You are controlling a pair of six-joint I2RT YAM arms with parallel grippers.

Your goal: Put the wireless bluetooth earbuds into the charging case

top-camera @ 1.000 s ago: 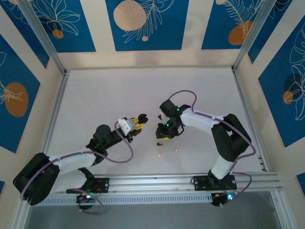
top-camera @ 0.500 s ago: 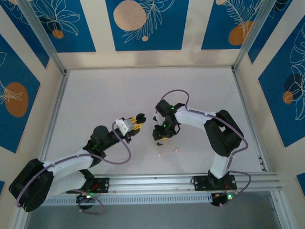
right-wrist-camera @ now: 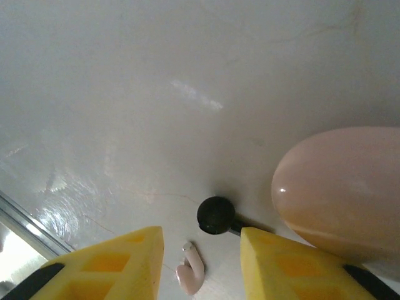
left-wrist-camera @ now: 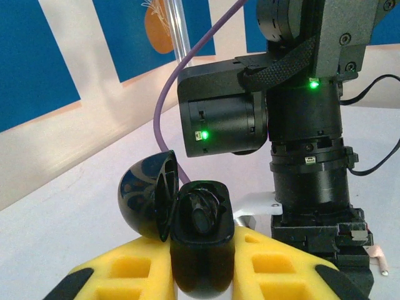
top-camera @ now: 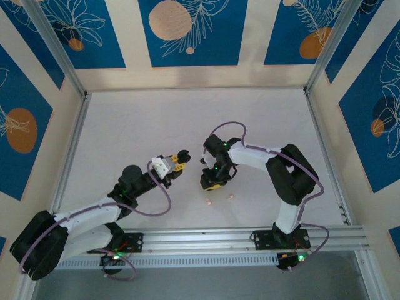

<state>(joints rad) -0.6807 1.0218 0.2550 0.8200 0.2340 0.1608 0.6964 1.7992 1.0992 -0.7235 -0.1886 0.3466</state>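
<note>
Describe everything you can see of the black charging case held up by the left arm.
The black charging case is a glossy, rounded shell that looks like plastic, and it stands open. Its domed lid hangs back to the left on a hinge. The body sits upright, clamped between the left gripper's yellow fingers, near the middle of the table. Its cavity shows a moulded shape, too dark to tell whether a bud sits inside.

The white worktop carries a pink earbud and a second pink earbud near each other, plus a black earbud just beside a rounded pink case.
</note>
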